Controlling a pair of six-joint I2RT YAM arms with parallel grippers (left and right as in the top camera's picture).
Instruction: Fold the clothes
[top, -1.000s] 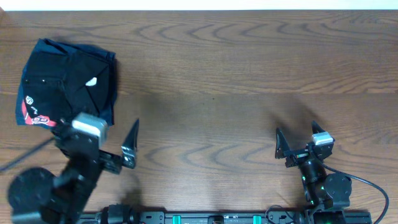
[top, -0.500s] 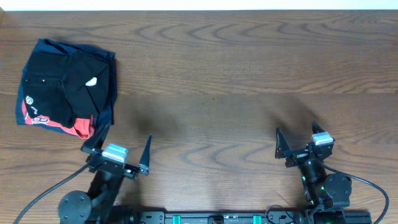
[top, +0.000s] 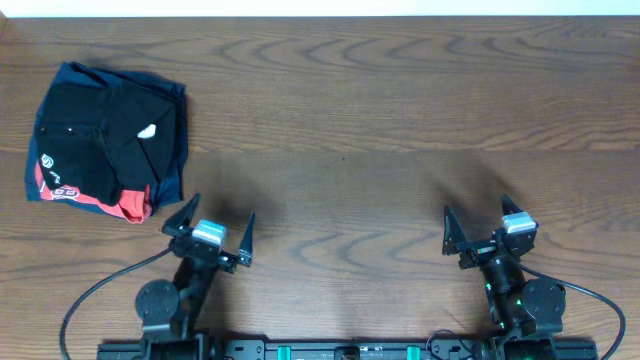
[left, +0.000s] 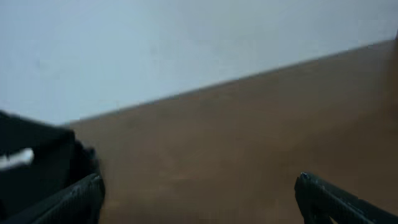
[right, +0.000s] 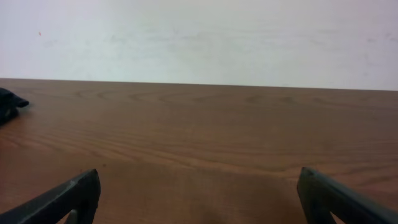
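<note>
The clothes (top: 105, 130), a black shirt with a small white mark, lie folded on top of a pile at the table's far left. In the left wrist view their dark fabric (left: 31, 162) shows at the left edge. My left gripper (top: 221, 207) stands open near the front edge, to the right of the pile and apart from it, with only bare wood between its fingers (left: 198, 178). Low at the front right, my right gripper (top: 476, 204) is also open and empty (right: 199, 171).
Under the black shirt, a navy-blue garment (top: 178, 140) shows along the right edge of the pile and a red T-shirt (top: 128, 205) peeks out at its front. The wooden table (top: 350, 130) ends at a white wall behind.
My left arm has drawn back from the pile's front corner, moving right and toward the table's front edge, jaws staying open. The right arm has not moved.
</note>
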